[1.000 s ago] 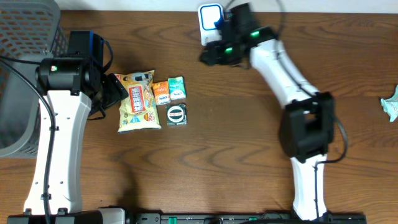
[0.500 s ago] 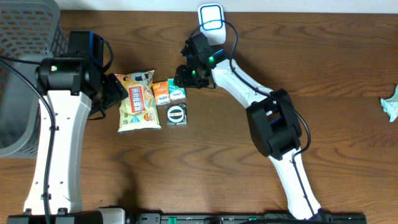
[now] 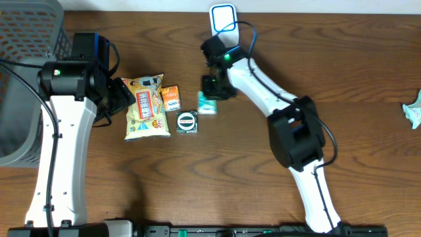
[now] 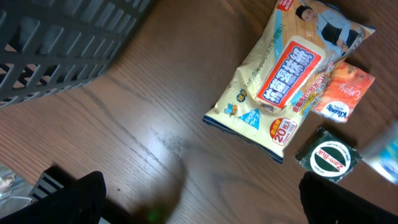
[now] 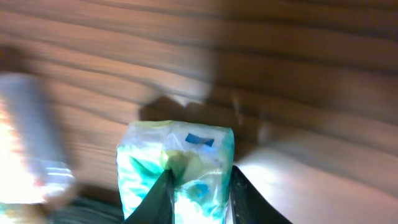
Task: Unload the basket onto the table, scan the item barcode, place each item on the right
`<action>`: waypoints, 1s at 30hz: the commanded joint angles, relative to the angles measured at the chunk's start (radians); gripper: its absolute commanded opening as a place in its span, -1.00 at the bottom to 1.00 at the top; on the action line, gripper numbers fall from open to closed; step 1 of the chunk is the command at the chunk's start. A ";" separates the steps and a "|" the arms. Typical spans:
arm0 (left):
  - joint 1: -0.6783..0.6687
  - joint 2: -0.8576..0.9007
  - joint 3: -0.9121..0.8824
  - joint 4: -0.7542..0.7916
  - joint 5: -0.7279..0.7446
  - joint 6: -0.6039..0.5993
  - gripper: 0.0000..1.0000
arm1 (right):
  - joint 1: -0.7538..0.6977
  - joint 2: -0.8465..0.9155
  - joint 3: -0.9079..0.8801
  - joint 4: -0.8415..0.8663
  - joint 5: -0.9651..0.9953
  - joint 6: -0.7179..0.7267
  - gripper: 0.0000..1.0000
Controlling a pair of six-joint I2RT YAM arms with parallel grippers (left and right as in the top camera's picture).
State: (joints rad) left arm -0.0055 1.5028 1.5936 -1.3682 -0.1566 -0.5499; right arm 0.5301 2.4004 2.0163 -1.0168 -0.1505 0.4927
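Note:
My right gripper (image 3: pixel 212 91) is shut on a small green-and-white tissue packet (image 3: pixel 206 104), just right of the item row. In the right wrist view the packet (image 5: pixel 177 165) sits pinched between my two dark fingers (image 5: pixel 158 200), a little above the wood. A white-and-blue scanner (image 3: pixel 223 18) stands at the table's far edge, behind that arm. My left gripper (image 3: pixel 120 96) hangs open at the left end of a yellow snack bag (image 3: pixel 146 107); in the left wrist view it (image 4: pixel 205 208) holds nothing and the bag (image 4: pixel 283 81) lies ahead.
An orange packet (image 3: pixel 171 97) and a dark green packet with a round label (image 3: pixel 187 122) lie beside the snack bag. A grey mesh basket (image 3: pixel 26 39) fills the far left corner. Something crumpled and pale teal (image 3: pixel 414 112) lies at the right edge.
The right arm swung from the scanner down to the item row, closed on the green-and-white packet and carried it a little right, away from the orange packet. The left arm stayed still.

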 commanded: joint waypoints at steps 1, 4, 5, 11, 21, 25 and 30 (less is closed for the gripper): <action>0.003 0.000 0.000 -0.004 -0.009 -0.006 0.95 | -0.065 -0.051 -0.021 -0.111 0.348 -0.031 -0.55; 0.003 0.000 0.000 -0.004 -0.009 -0.006 0.96 | -0.090 -0.106 -0.021 -0.183 0.407 -0.074 -0.50; 0.003 0.000 0.000 -0.004 -0.009 -0.005 0.95 | -0.097 -0.123 -0.021 -0.194 0.396 -0.093 -0.46; 0.003 0.000 0.000 -0.004 -0.009 -0.006 0.96 | -0.106 -0.166 -0.021 -0.237 0.290 -0.135 -0.14; 0.003 0.000 0.000 -0.004 -0.009 -0.006 0.95 | -0.115 -0.159 -0.023 -0.282 0.050 -0.180 -0.03; 0.003 0.000 0.000 -0.004 -0.009 -0.005 0.96 | -0.103 -0.156 -0.040 -0.285 0.054 -0.174 -0.26; 0.003 0.000 0.000 -0.004 -0.009 -0.006 0.95 | -0.085 -0.156 -0.098 -0.203 0.054 -0.122 -0.28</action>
State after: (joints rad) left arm -0.0055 1.5028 1.5936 -1.3678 -0.1566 -0.5503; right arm 0.4282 2.2490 1.9480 -1.2453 -0.0807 0.3355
